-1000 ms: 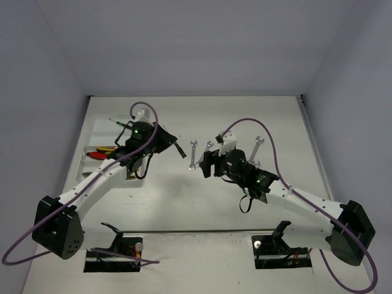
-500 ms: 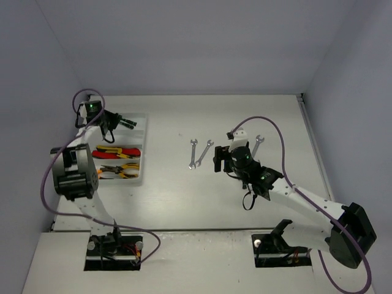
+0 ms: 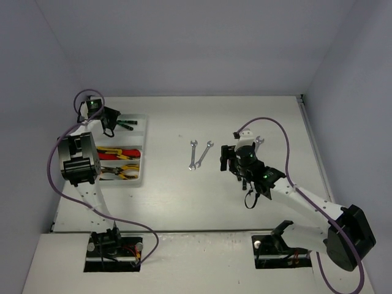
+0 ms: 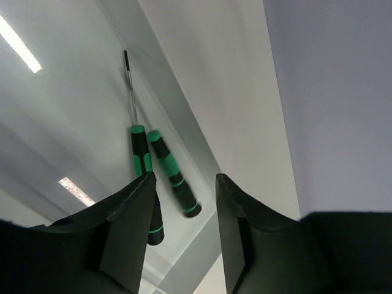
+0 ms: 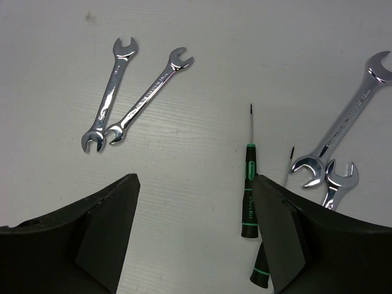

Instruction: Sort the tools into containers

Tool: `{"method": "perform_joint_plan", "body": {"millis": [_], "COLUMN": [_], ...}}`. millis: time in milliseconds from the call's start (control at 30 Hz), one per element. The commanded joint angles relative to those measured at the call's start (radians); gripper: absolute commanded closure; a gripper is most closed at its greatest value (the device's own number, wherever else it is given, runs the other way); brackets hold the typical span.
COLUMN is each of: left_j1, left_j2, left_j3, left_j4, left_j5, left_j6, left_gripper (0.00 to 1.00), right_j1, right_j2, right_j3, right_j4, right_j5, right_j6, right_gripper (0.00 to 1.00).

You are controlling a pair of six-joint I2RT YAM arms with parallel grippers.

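The white tray (image 3: 144,160) stands at the far left, with red cutters (image 3: 119,153) and orange-yellow pliers (image 3: 122,171) in its nearer compartments. Two black-green screwdrivers (image 3: 127,124) lie in its far compartment (image 4: 86,116); in the left wrist view one screwdriver (image 4: 173,176) lies free and the other screwdriver (image 4: 138,153) is partly behind a finger. My left gripper (image 3: 114,122) (image 4: 185,177) hangs open just above them, holding nothing. My right gripper (image 3: 227,160) (image 5: 195,180) is open over bare table. Two screwdrivers (image 5: 249,191) lie by its right finger.
Two silver wrenches (image 3: 199,154) (image 5: 131,98) lie side by side mid-table, left of the right gripper. Two more wrenches (image 5: 342,131) lie to its right, one showing at the arm's far side (image 3: 259,141). Grey walls close in the table.
My left arm swung from mid-table back to the tray's far compartment with a screwdriver, then opened and let it drop beside the other. The right gripper shifted slightly right, still open.
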Motion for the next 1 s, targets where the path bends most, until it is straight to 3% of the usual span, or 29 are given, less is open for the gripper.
{"method": "perform_joint_plan", "body": {"millis": [0,67,200,467,733,867,967], "left_j1": [-0.002,0.000,-0.004,-0.076,-0.268,-0.348,-0.402], "left_j2": [-0.113,-0.150,-0.246,-0.602,-0.982,-1.073,-1.140], "left_j3": [0.026,0.005,-0.023,-0.092,-0.334,-0.404,-0.458], "left_j4": [-0.053,-0.068,-0.110,-0.306,-0.427,-0.511,-0.541], "left_j5": [-0.062,-0.060,-0.057,-0.031,0.058,0.115,0.159], "left_j6": [0.051,0.062,0.113,0.385,0.563,0.610,0.596], "left_gripper": [0.48,0.39,0.33,0.31,0.31,0.31,0.31], "right_j1": [-0.024,-0.034,-0.051,-0.085,-0.112,-0.115,-0.114], "right_j2": [0.032,0.050,0.101,0.240,0.363,0.406,0.414], "right_j3": [0.027,0.039,0.047,0.073,0.099,0.095,0.081], "right_j4": [0.005,-0.015,-0.049,-0.075,-0.075,-0.074,-0.074], "right_j5": [0.052,0.055,0.053,0.004,-0.019,-0.036,-0.043], "right_j6": [-0.004,0.003,0.043,0.077,0.102,0.107,0.111], "right_gripper": [0.29,0.31,0.36,0.43,0.51,0.58,0.71]}}
